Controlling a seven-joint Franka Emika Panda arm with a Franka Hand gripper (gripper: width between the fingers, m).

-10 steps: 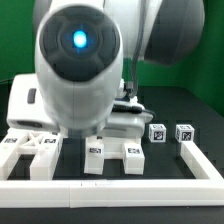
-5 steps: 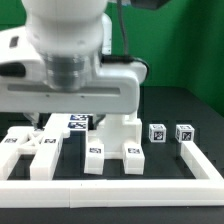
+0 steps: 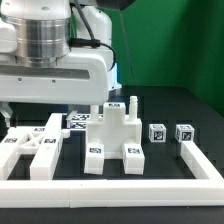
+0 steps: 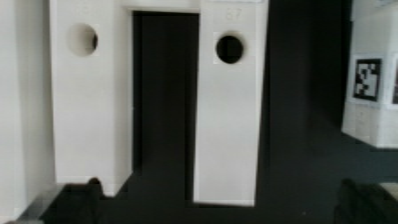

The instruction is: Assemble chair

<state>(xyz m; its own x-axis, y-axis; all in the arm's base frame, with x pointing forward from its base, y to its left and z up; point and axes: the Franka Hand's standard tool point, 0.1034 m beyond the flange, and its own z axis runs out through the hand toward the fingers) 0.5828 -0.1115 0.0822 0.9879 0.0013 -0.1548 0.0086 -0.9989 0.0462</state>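
My clearest way in is the bare table (image 3: 175, 105) at the exterior view's right, behind the two small cubes (image 3: 157, 131). A narrow gap lies between those cubes and the notched block (image 3: 115, 135). The arm (image 3: 50, 60) hangs over that view's left, above the flat panel (image 3: 28, 150). The rail (image 3: 100, 187) walls off the front and right edge. Through the wrist view, a dark slot (image 4: 166, 100) runs between two white bars (image 4: 89, 100).

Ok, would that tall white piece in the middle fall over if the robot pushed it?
Maybe: the tall white piece stands upright on two narrow feet, so a high push could tip it. It looks like blocky hard plastic, probably stiff. Its flat feet would likely slide, not roll.
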